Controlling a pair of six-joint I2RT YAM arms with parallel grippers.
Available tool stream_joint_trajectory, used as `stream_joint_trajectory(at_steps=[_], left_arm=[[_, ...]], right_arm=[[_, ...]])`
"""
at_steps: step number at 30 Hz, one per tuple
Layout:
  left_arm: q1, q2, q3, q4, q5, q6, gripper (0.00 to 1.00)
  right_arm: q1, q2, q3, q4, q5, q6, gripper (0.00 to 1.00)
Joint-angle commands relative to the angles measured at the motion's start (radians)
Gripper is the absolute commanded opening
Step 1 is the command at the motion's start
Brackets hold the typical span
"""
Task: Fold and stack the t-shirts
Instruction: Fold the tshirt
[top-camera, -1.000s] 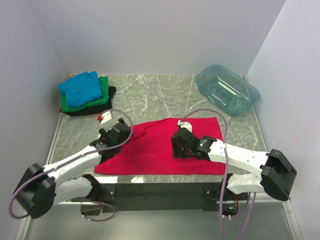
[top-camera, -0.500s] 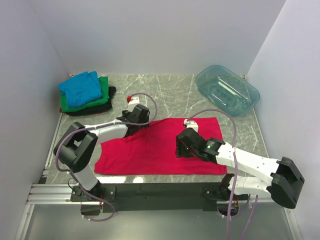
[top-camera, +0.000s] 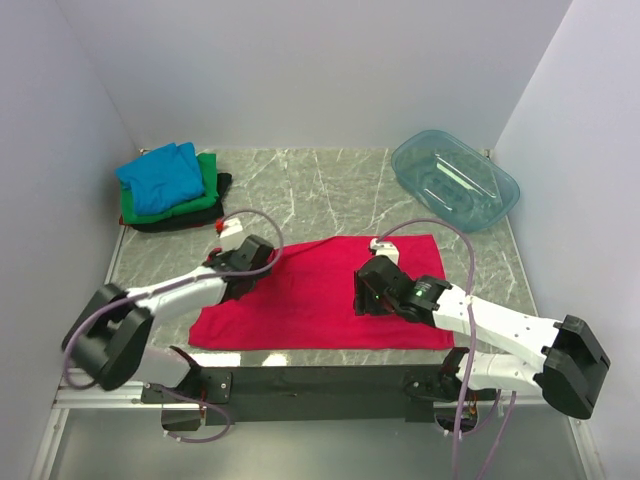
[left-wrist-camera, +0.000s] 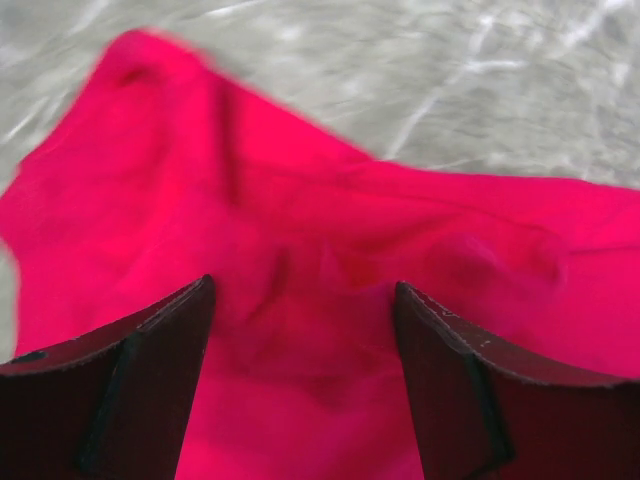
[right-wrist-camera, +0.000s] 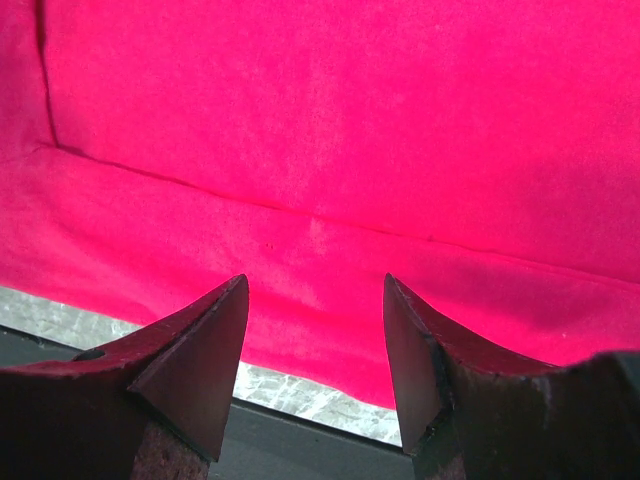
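Three shirts already sit folded in a pile at the back left: blue tee (top-camera: 160, 175) on green tee (top-camera: 207, 188) on black tee (top-camera: 165, 224). The red tee (top-camera: 320, 295) lies spread on the near tabletop (top-camera: 330, 190), its left edge rumpled. The left tool (left-wrist-camera: 300, 300) and right tool (right-wrist-camera: 315, 290) hover over it, fingers apart, holding nothing. By my reckoning, folding and stacking this one is what's left.

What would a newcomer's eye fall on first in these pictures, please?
The red-pink t-shirt spread out at near centre, with the left tool and right tool open over it. Then the folded stack of blue, green and black tees at far left, and the teal tub at far right.
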Motion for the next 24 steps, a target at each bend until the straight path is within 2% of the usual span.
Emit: stream_joint_trajectory(at_steps=[1, 4, 7, 11, 16, 20, 24], left_arm=[[-0.007, -0.113, -0.059, -0.08, -0.064, -0.149, 0.78], [-0.011, -0.218, -0.108, -0.037, -0.053, -0.13, 0.78], [-0.01, -0.227, -0.07, -0.062, -0.099, -0.096, 0.79], [0.028, -0.122, 0.024, -0.059, -0.118, -0.018, 0.81], [0.11, 0.019, 0.09, -0.02, -0.053, 0.062, 0.79], [0.113, 0.087, 0.127, -0.016, -0.021, 0.077, 0.74], [0.113, 0.103, 0.118, -0.017, -0.015, 0.065, 0.59]], right_arm=[[-0.005, 0.011, 0.019, 0.025, 0.007, -0.008, 0.63], [-0.005, 0.021, 0.019, 0.035, 0.001, -0.013, 0.63], [-0.005, 0.025, 0.027, 0.029, -0.001, -0.014, 0.63], [-0.007, 0.007, 0.018, 0.032, -0.005, -0.01, 0.63], [-0.005, -0.018, 0.002, 0.021, 0.009, 0.0, 0.63], [-0.011, -0.042, -0.012, 0.019, 0.019, 0.004, 0.64], [-0.042, -0.048, -0.012, 0.024, 0.004, -0.013, 0.64]])
